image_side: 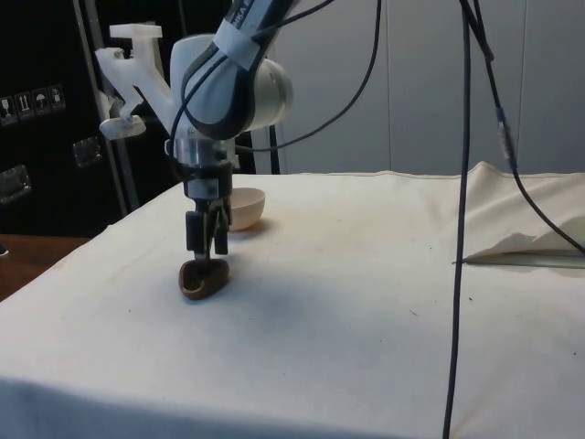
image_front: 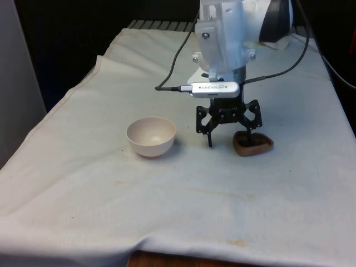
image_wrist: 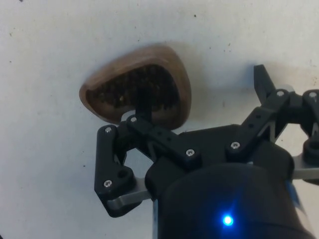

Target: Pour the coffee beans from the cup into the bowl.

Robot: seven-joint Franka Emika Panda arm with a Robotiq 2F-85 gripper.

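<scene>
- Grasping the cup (image_front: 252,144) is the step in hand: the brown, wood-toned, rounded-triangular cup sits on the white-clothed counter (image_front: 183,206), towards the front view's right, with dark coffee beans (image_wrist: 134,89) showing inside it.
- The end effector (image_front: 228,133) is low over the cup with its fingers spread. One finger (image_wrist: 143,102) dips inside the cup among the beans, and the other finger (image_wrist: 264,84) hangs over bare cloth outside the wall. Nothing is pinched yet.
- To do this well, I would keep the cup's near wall squarely between the two fingers and sink only far enough to get good purchase, so the inner finger does not plough beans out.
- Closing should be slow. The wall is curved and slanted, so a hurried squeeze may tip or skid the low cup across the cloth.
- The cream bowl (image_front: 151,136) stands upright, well apart from the cup, towards the front view's left. It looks empty.
- Once the grip holds, a level lift is wise, since the cup looks shallow and quite full. Tilting belongs only over the bowl's middle.
</scene>
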